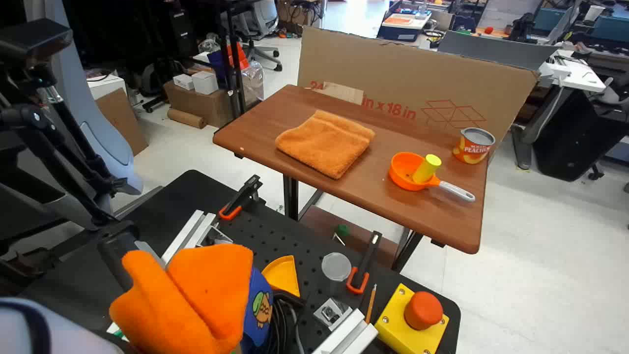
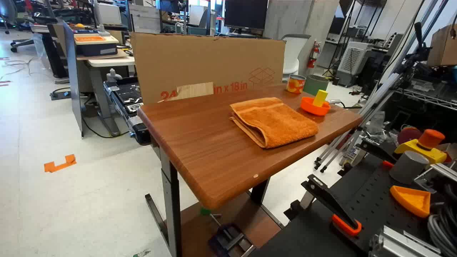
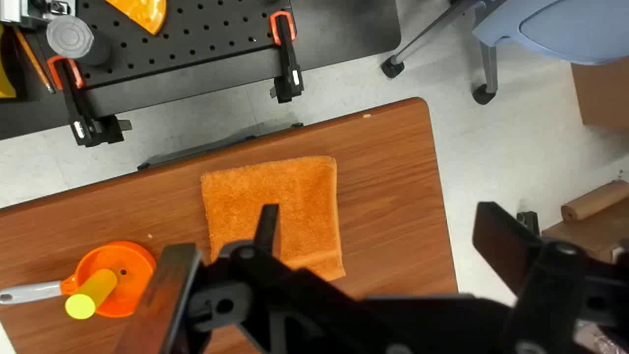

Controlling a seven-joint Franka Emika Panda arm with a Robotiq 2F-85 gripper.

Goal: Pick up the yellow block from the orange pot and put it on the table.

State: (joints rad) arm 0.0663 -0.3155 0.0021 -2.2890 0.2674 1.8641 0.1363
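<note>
In both exterior views: yellow block [image 1: 426, 168] tilted inside orange pot [image 1: 403, 183] on table [image 1: 258, 129]; by look of it, pickup not yet done, placement left too. Wrist view: gripper [image 3: 336, 241] fingers wide apart, holding nothing (block outside their span).

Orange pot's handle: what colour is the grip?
Whitish grey; the handle shows best, at full length, in an exterior view.

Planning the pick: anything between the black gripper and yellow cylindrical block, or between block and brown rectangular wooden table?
Nothing visible between gripper and block. Toward the table: only the round shallow orange pot, its wall around the block's lower end.
</note>
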